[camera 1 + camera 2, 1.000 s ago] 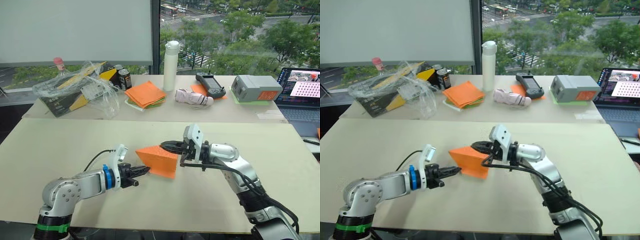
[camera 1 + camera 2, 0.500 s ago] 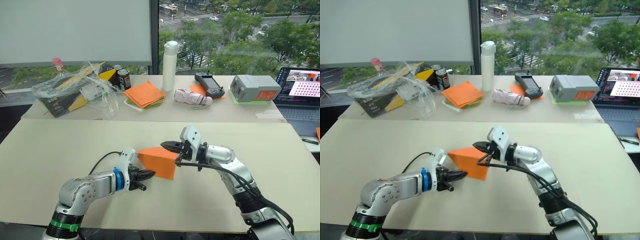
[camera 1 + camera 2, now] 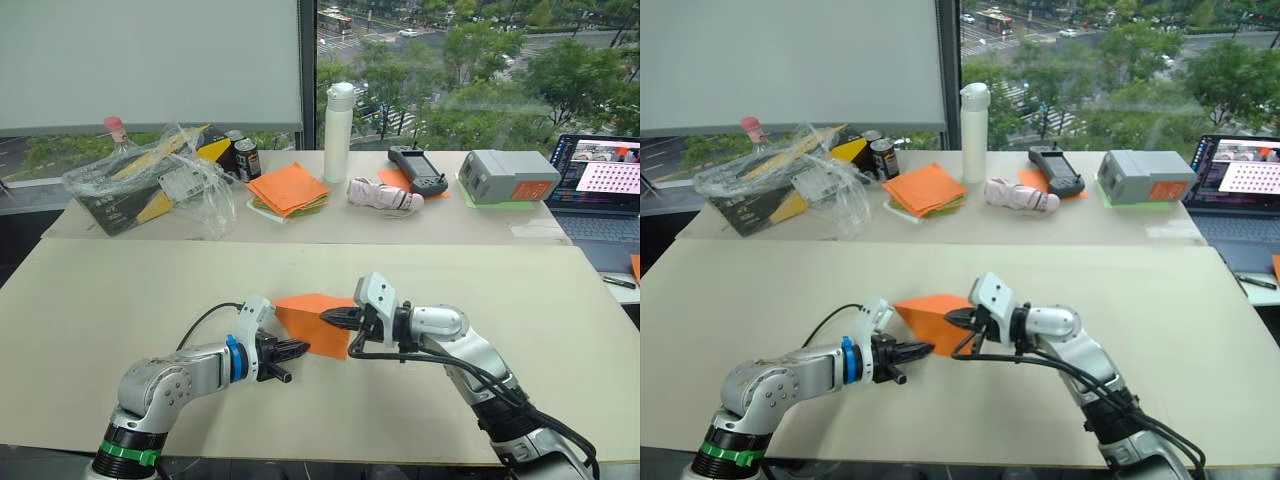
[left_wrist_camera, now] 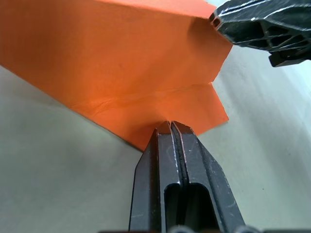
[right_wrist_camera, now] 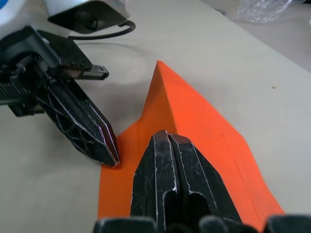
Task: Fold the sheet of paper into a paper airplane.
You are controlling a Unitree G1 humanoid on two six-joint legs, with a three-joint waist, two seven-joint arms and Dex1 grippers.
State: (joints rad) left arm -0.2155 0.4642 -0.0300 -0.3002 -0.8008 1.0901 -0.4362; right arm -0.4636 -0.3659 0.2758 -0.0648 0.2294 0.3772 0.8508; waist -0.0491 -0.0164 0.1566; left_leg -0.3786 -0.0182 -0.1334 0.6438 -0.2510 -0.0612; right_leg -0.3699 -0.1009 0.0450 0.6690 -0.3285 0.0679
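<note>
While pressed from both sides on the near table (image 3: 120, 290), paper (image 3: 312, 318) folded into a pointed orange wedge: shut left gripper (image 3: 303, 348) pressing on its 7 o'clock edge, shut right gripper (image 3: 327, 316) pressing at 3 o'clock. Beyond, at 12 o'clock, orange stack (image 3: 290, 187) and white bottle (image 3: 339, 131).

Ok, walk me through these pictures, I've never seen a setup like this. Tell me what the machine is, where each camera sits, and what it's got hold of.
This is a humanoid robot with two arms, each ending in a two-fingered black gripper. The two wide pictures come from cameras on its head, looking down over a pale table. The two close-ups come from cameras on its wrists, looking along the fingers. The left gripper and the right gripper are both shut and pressing against a partly folded orange sheet of paper, which it is making into an airplane. On the far table lie a stack of orange and green sheets, a white bottle, a plastic bag, a handheld controller, a grey box and a laptop.
</note>
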